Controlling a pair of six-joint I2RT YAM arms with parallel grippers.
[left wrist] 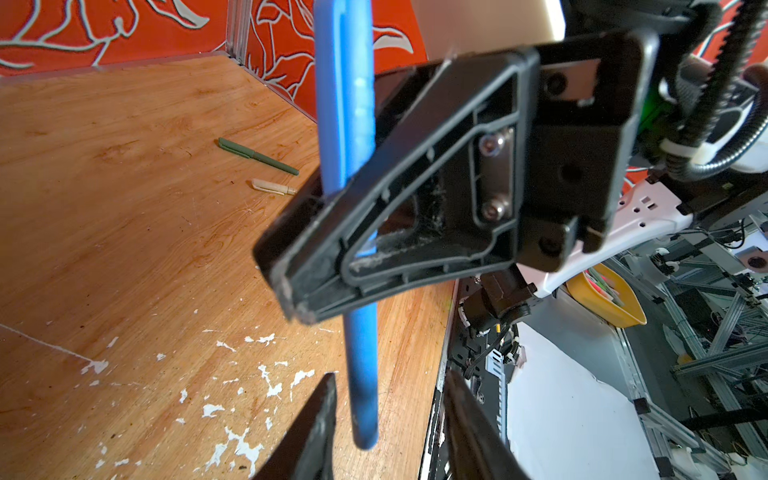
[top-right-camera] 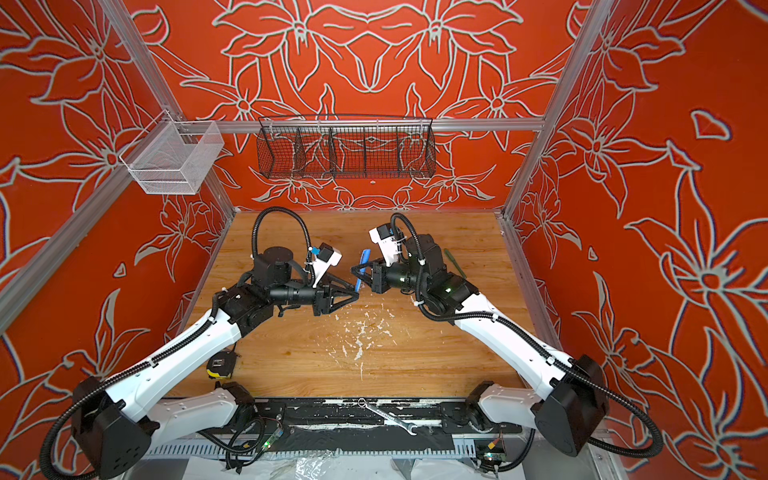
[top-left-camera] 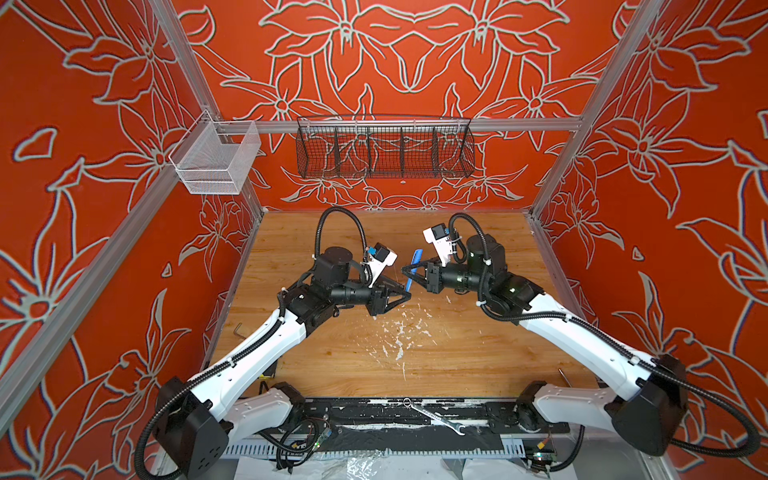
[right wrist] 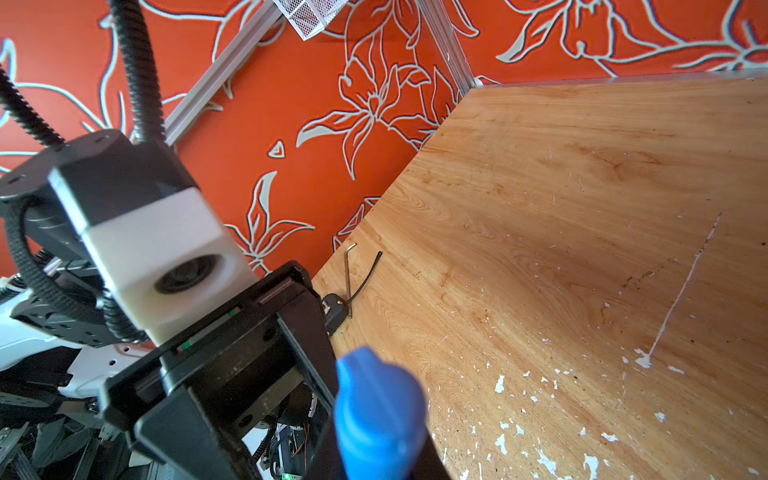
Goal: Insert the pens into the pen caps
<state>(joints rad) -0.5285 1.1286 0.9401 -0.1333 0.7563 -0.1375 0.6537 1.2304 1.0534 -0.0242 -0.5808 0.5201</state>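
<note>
Mid-worktop point(top-left-camera: 457, 353), a pen point(top-left-camera: 413, 270) stands nearly upright in the right tool point(top-left-camera: 404, 271), its lower end between the parted jaws of the left tool point(top-left-camera: 405, 291). To the right, beyond the right arm, a second pen point(left wrist: 257, 156) and a third pen point(left wrist: 274, 187) lie side by side on the worktop. A hex key point(top-left-camera: 237, 331) lies at the left edge, and a wrench point(top-left-camera: 436, 417) lies on the front rail point(top-left-camera: 374, 409).

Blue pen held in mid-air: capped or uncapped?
Capped. The blue pen continues into the wider, clipped blue cap; neither end shows a dark tip.
</note>
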